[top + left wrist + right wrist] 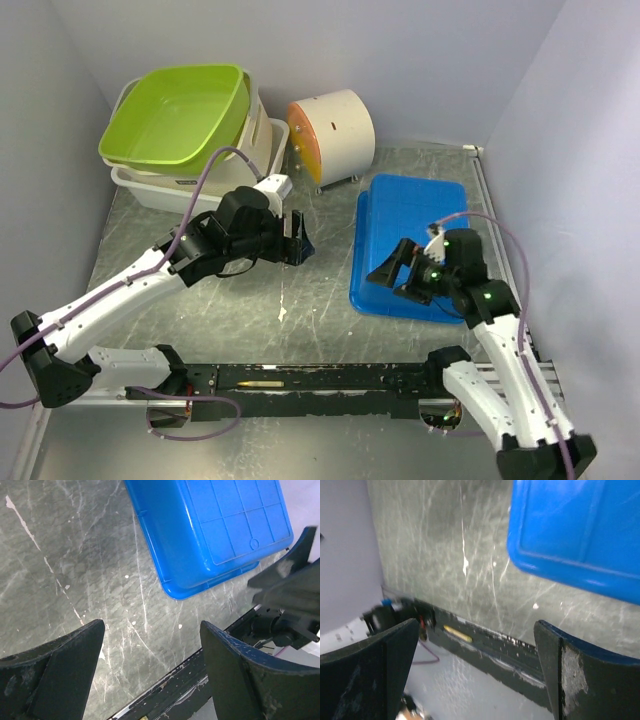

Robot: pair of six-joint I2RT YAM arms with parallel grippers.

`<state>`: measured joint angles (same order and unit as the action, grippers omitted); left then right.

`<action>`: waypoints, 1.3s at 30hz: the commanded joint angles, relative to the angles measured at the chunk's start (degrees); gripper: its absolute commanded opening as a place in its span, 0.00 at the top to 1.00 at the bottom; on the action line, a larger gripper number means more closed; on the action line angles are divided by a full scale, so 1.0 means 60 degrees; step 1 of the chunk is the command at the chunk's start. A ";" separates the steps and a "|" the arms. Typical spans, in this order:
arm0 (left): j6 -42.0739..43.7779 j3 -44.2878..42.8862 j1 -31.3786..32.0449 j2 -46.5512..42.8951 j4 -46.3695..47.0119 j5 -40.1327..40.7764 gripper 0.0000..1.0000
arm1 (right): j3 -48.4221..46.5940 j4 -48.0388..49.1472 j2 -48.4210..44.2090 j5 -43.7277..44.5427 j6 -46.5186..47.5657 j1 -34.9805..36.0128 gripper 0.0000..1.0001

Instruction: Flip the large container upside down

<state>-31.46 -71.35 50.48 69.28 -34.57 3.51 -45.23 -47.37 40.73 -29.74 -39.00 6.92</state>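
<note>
Big blue box (412,222): It sits on the right side of the table (250,305). Its flat bottom faces up and its rim is down on the table. The left wrist view shows square lines on the bottom (222,522).

Left gripper (300,241): Its two fingers are spread wide with nothing between them. It hangs over the bare table, just to the left of the blue box. In its own view (151,628) the scratched gray table and part of the black rail show between the fingers, and the box lies farther off.

Right gripper (398,279): Its fingers are spread wide too, and they hold nothing. From above, it is by the near left corner of the blue box. In its own view (476,626) the box (580,525) is up and to the right, apart from the fingers.

Green tub (180,115): It sits open side up at the back left, stacked inside the white tubs (150,188).

Round drum (338,128): It is cream with an orange face. It lies on its side at the back, between the tubs and the blue box.

Black rail (320,378): It runs along the near edge of the table, between the two arm bases.
</note>
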 commanded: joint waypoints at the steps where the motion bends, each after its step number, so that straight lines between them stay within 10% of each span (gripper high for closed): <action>1: -0.0319 0.0016 -0.0107 0.0012 0.0304 0.0449 0.11 | 0.0199 0.0550 0.0543 0.2264 -0.1203 0.2550 0.00; 10: -0.0435 0.0067 -0.0105 0.0080 0.0446 0.0508 0.12 | 0.0081 0.1501 0.3141 0.4937 -0.1554 0.4941 0.00; 21: -0.0224 0.0247 -0.0127 -0.0194 0.0084 0.0582 0.12 | -0.0768 0.2363 0.4055 0.4087 0.0106 -0.0251 0.00; 31: 0.0084 0.0389 -0.0129 -0.0493 0.0070 0.0582 0.12 | -0.1174 0.3066 0.3928 0.4402 -0.0561 0.3063 0.00; 39: -0.0030 0.0611 -0.0135 -0.0887 -0.0085 0.0650 0.12 | -0.1916 0.3435 0.6084 0.5755 -0.0589 0.3290 0.00</action>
<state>-31.94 -68.75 50.06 66.32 -34.33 6.09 -52.34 -27.38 72.82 -3.14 -42.48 26.63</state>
